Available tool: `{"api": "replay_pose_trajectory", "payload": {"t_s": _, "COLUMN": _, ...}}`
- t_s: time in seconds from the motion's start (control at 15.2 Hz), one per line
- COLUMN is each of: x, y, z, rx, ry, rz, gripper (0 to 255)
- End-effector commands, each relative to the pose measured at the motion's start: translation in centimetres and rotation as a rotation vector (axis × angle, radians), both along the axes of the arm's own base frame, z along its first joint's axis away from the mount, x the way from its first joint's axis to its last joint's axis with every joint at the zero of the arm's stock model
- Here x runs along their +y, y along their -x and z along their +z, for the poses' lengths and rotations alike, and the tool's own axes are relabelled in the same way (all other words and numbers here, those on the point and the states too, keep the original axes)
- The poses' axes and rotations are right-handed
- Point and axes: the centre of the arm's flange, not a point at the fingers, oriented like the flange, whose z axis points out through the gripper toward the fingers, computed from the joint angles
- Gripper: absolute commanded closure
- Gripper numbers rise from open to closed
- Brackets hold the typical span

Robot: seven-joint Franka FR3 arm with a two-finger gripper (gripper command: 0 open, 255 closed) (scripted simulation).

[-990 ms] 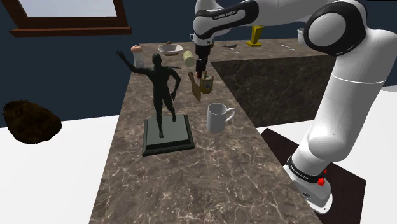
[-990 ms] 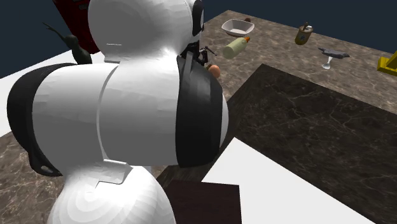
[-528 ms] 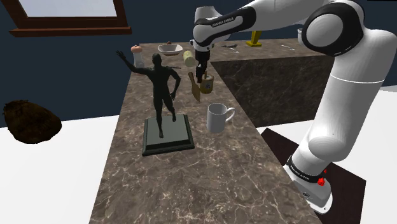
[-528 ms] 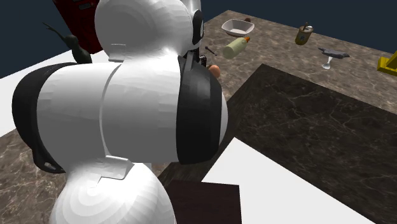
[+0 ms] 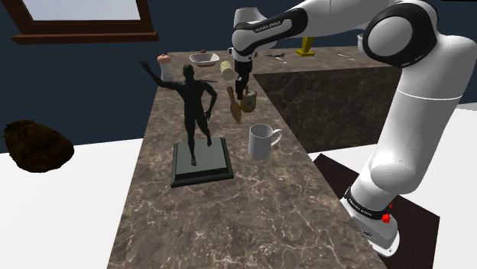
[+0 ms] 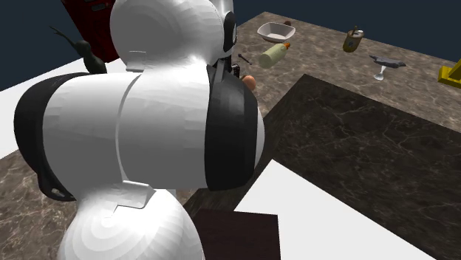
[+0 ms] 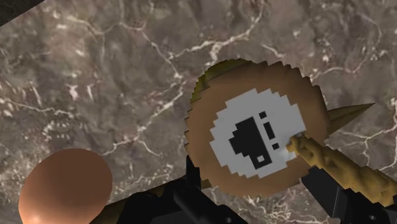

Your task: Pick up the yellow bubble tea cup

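Observation:
The yellow bubble tea cup [image 5: 248, 101] stands on the brown marble counter [image 5: 199, 222], next to the corner of a raised dark block. From above it shows a tan lid with a pale centre and a yellow straw [image 7: 254, 133]. My black gripper [image 5: 244, 89] reaches straight down onto it from the white arm. In the wrist view the gripper [image 7: 257, 191] has one finger on each side of the cup, pressed against the lid's rim. The gripper is shut on the cup, which rests on the counter.
A brown paddle-shaped object [image 5: 234, 105] leans right beside the cup, its round orange top [image 7: 63, 184] near one finger. A white mug [image 5: 262, 141] and a black statue [image 5: 195, 115] stand nearer the stand. A bottle [image 5: 227, 70] and a bowl [image 5: 204, 58] lie behind.
The gripper has come down around the cup and its fingers have closed on it. Over the last half second nothing has visibly moved.

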Motion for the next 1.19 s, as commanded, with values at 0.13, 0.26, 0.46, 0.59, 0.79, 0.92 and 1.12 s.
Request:
{"api": "replay_pose_trajectory", "payload": {"t_s": 0.13, "x": -0.1, "y": 0.0, "z": 0.9, "rx": 0.003, "ry": 0.0, "rz": 0.0, "gripper": 255}}
{"api": "replay_pose_trajectory", "payload": {"t_s": 0.26, "x": -0.1, "y": 0.0, "z": 1.9, "rx": 0.003, "ry": 0.0, "rz": 0.0, "gripper": 255}}
{"api": "replay_pose_trajectory", "payload": {"t_s": 0.46, "x": -0.1, "y": 0.0, "z": 3.5, "rx": 0.003, "ry": 0.0, "rz": 0.0, "gripper": 255}}
{"api": "replay_pose_trajectory", "payload": {"t_s": 0.59, "x": -0.1, "y": 0.0, "z": 4.6, "rx": 0.003, "ry": 0.0, "rz": 0.0, "gripper": 255}}
{"api": "replay_pose_trajectory", "payload": {"t_s": 0.79, "x": -0.1, "y": 0.0, "z": 6.2, "rx": 0.003, "ry": 0.0, "rz": 0.0, "gripper": 255}}
{"api": "replay_pose_trajectory", "payload": {"t_s": 0.92, "x": -0.1, "y": 0.0, "z": 7.2, "rx": 0.003, "ry": 0.0, "rz": 0.0, "gripper": 255}}
{"api": "replay_pose_trajectory", "payload": {"t_s": 1.12, "x": -0.1, "y": 0.0, "z": 7.8, "rx": 0.003, "ry": 0.0, "rz": 0.0, "gripper": 255}}
